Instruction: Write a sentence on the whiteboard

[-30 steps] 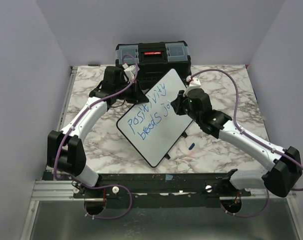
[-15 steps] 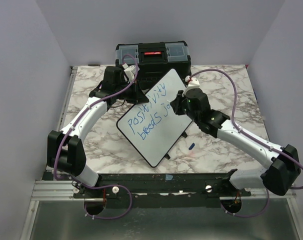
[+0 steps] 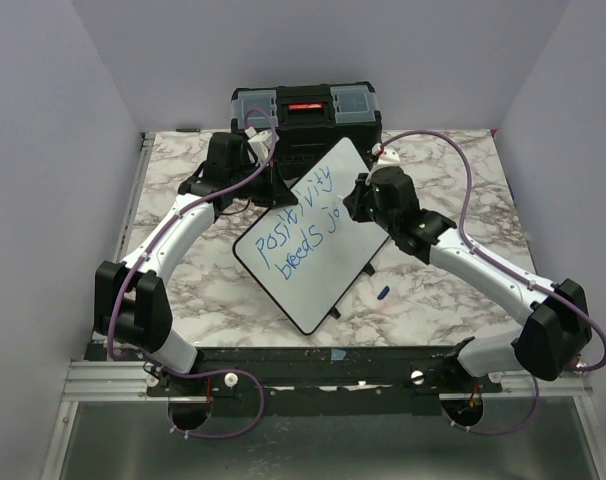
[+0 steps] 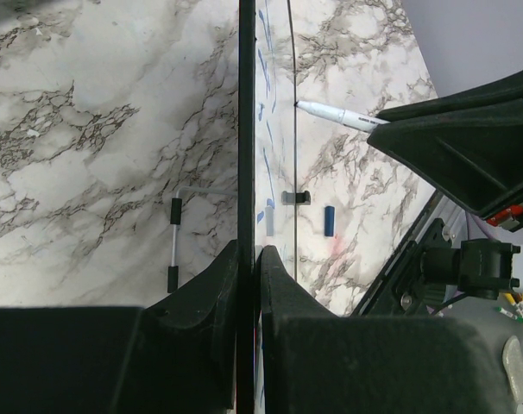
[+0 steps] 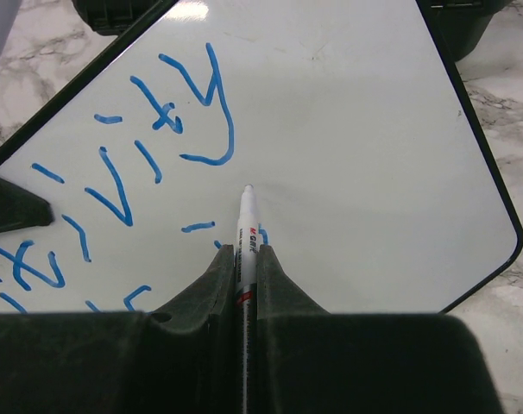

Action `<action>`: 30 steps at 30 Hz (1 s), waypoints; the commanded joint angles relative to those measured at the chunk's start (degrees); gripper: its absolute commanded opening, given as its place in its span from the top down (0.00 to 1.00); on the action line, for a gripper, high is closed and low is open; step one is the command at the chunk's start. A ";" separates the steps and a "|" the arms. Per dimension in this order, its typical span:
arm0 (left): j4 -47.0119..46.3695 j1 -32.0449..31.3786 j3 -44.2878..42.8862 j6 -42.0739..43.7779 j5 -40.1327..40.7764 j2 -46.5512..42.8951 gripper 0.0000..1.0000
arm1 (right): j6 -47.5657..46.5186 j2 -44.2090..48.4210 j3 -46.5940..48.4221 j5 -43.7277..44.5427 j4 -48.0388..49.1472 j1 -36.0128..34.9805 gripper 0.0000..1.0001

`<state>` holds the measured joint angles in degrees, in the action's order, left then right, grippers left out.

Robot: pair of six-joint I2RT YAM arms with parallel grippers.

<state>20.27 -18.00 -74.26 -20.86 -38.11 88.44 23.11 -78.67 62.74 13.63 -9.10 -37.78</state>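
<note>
The whiteboard stands tilted on the marble table; it also shows edge-on in the left wrist view and face-on in the right wrist view. The sentence is blue handwriting in two slanted lines; its letters also show in the right wrist view. My left gripper is shut on the board's upper left edge, and it also shows in the left wrist view. My right gripper is shut on a white marker. The marker tip sits at the board, right of the lower line's end.
A black toolbox stands behind the board at the table's back edge. A blue marker cap lies on the marble right of the board; it also shows in the left wrist view. Grey walls close in both sides.
My right arm has shifted slightly, wrist moving up and back along the board's right part with the marker. The left arm and the board have not moved.
</note>
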 commanded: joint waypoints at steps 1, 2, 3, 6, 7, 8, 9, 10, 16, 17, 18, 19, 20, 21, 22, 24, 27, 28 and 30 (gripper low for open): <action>0.73 -0.81 0.17 5.13 0.81 -0.85 1.00 | 0.56 -1.60 2.45 -1.81 -0.39 0.82 0.99; 0.76 -0.83 0.19 5.13 0.84 -0.86 1.00 | 0.61 -1.81 2.69 -1.92 -0.40 0.93 0.99; 0.78 -0.81 0.23 5.13 0.81 -0.86 1.00 | 0.61 -2.04 2.86 -2.00 -0.39 1.03 0.99; 0.74 -0.82 0.17 5.04 0.83 -0.83 1.00 | 0.55 -2.74 3.56 -2.19 -0.44 1.39 0.99; 0.73 -0.81 0.17 5.05 0.84 -0.86 1.00 | 0.51 -2.93 3.78 -2.25 -0.32 1.48 0.99; 0.75 -0.85 0.17 5.04 0.84 -0.79 1.00 | 0.52 -3.05 3.95 -2.36 -0.30 1.58 0.99; 0.78 -0.81 0.17 5.04 0.84 -0.79 1.00 | 0.48 -3.31 4.12 -2.42 -0.22 1.70 0.99; 0.76 -0.81 0.17 5.04 0.84 -0.80 1.00 | 0.48 -3.51 4.19 -2.57 -0.17 1.70 0.99; 0.89 -0.81 0.17 5.22 0.81 -0.86 1.00 | 0.47 -4.20 3.63 -3.30 -0.13 1.84 0.99; 0.88 -0.81 0.17 5.22 0.84 -0.77 1.00 | 0.36 -4.29 3.47 -3.42 -0.17 1.84 0.99; 0.84 -0.81 0.17 5.22 0.80 -0.74 1.00 | 0.39 -4.29 3.28 -3.61 -0.21 1.86 0.99; 0.85 -0.81 0.17 5.22 0.84 -0.81 1.00 | 0.41 -4.18 3.11 -3.65 -0.30 1.83 0.99; 0.87 -0.88 0.08 5.15 0.84 -0.66 1.00 | 0.43 -4.18 2.94 -3.69 -0.38 1.91 0.99; 0.87 -0.82 0.07 5.13 0.84 -0.67 1.00 | 0.40 -4.21 2.76 -3.70 -0.48 1.92 0.99; 0.83 -0.81 0.08 5.13 0.84 -0.67 1.00 | 0.38 -4.10 2.51 -3.79 -0.55 1.89 0.99; 0.83 -0.81 0.08 5.13 0.84 -0.66 1.00 | 0.45 -3.97 1.98 -3.92 -0.54 1.86 0.99; 0.93 -0.81 0.08 5.22 0.89 -0.78 1.00 | 0.61 -3.75 1.14 -4.29 -0.58 1.86 0.99; 0.98 -0.81 0.12 5.19 0.88 -0.75 1.00 | 0.75 -3.69 0.79 -4.36 -0.65 1.85 0.99; 0.97 -0.82 0.09 5.17 0.93 -0.75 1.00 | 0.82 -3.49 0.14 -4.57 -0.80 1.88 0.99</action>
<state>20.32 -18.00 -74.26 -20.86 -38.11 88.44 23.16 -82.13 64.90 10.87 -9.06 -36.25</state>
